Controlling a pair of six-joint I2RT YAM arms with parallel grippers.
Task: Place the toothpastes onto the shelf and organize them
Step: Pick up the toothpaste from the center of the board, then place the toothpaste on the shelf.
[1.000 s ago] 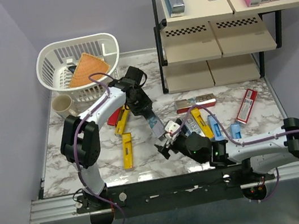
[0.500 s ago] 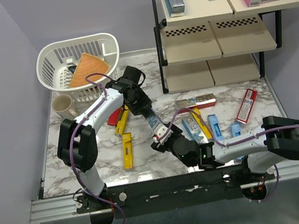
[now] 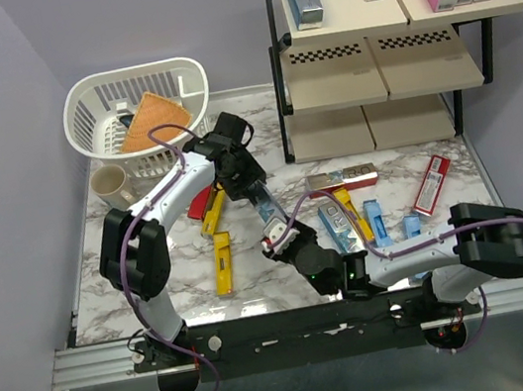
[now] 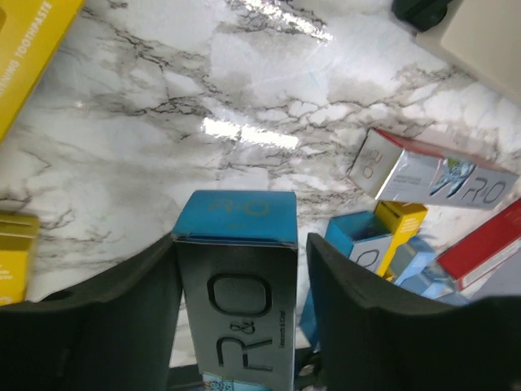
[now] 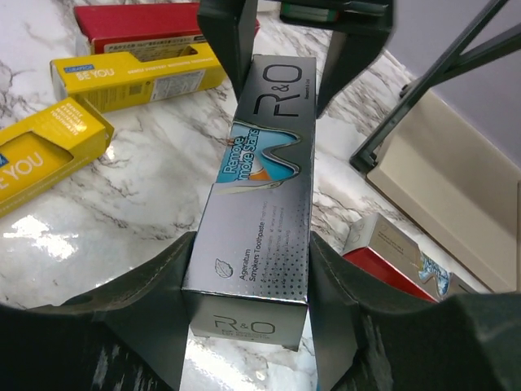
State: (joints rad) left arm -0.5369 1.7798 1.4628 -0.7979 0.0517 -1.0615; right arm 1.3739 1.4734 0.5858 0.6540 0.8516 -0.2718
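The silver toothpaste carton (image 3: 271, 216) is held above the desk (image 3: 154, 274), its far end loose between the left gripper's opening fingers and its near end clamped in the right gripper (image 3: 277, 241). Its long axis runs gripper to gripper. The shelf (image 3: 342, 77) lies far right, nearer the right arm.

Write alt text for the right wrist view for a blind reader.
A silver R&O toothpaste carton fills the centre, its near end between the right arm's fingers at the bottom, its far end between the left arm's fingers at the top. Yellow cartons and a red carton lie on the marble table at left; the shelf shows at right.
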